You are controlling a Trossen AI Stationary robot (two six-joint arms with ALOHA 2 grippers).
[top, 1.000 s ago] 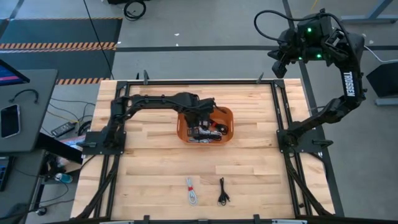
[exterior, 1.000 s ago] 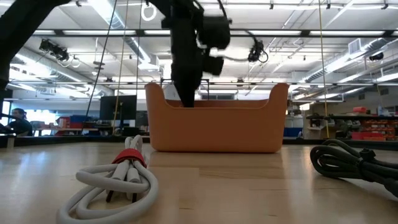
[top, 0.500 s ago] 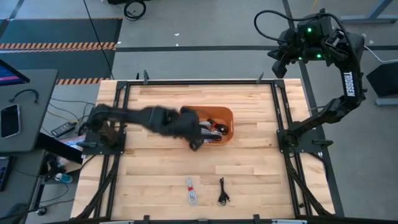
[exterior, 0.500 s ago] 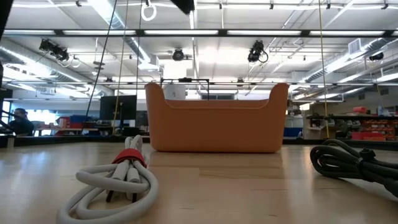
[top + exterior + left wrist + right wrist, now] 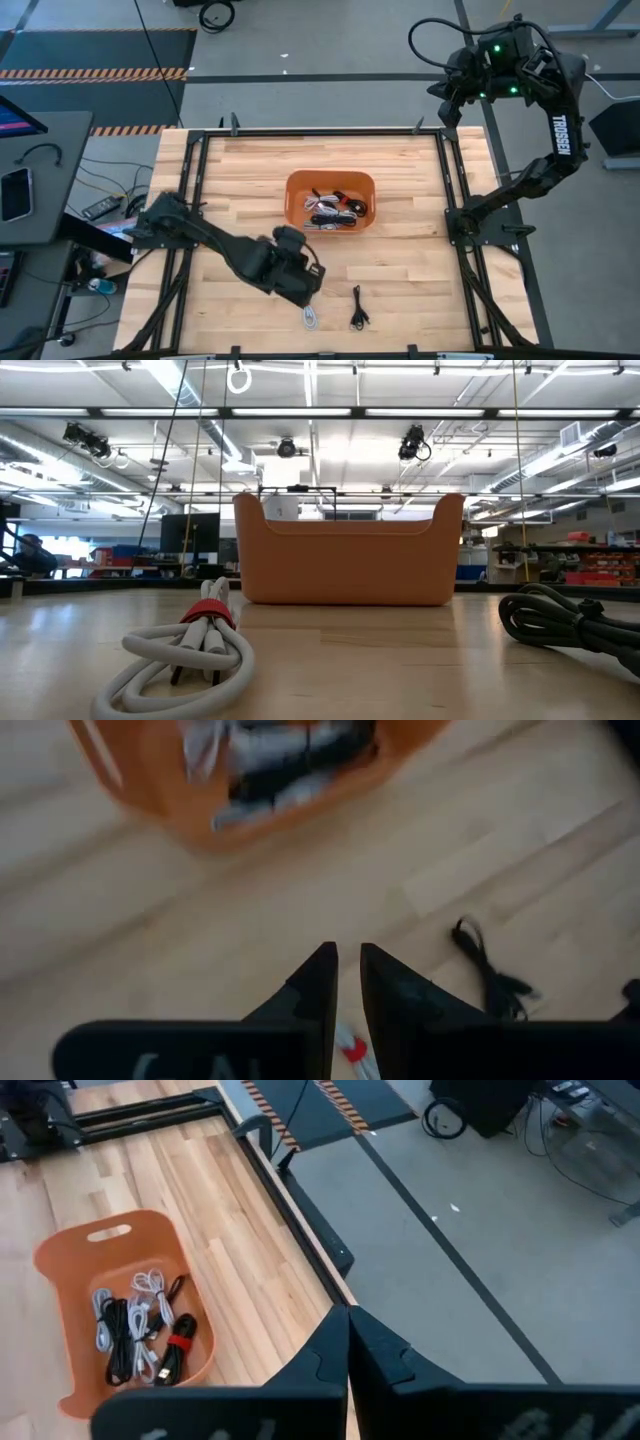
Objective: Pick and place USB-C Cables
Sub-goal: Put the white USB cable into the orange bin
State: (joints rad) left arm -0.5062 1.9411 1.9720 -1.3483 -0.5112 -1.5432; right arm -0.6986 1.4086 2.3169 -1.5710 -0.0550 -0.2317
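Directly beneath the left tool (image 5: 303, 288), a white coiled cable (image 5: 310, 318) with a red band is being approached on the tabletop (image 5: 420, 260); the fingers (image 5: 318, 982) are being held nearly together, with only a narrow gap and nothing between them. Just beyond it, to one side, a black coiled cable (image 5: 358, 308) is lying loose. Farther ahead, the orange bin (image 5: 297, 186) is holding the other USB-C Cables (image 5: 335, 210), black and white ones mixed. Farthest off, beyond the tabletop's corner, the right tool (image 5: 348, 1342) is being kept raised and idle, fingers closed on nothing. The reach toward the next pickup is judged to be in hand; for the coming move, the fingers are being called on to spread and be lowered around the white bundle.
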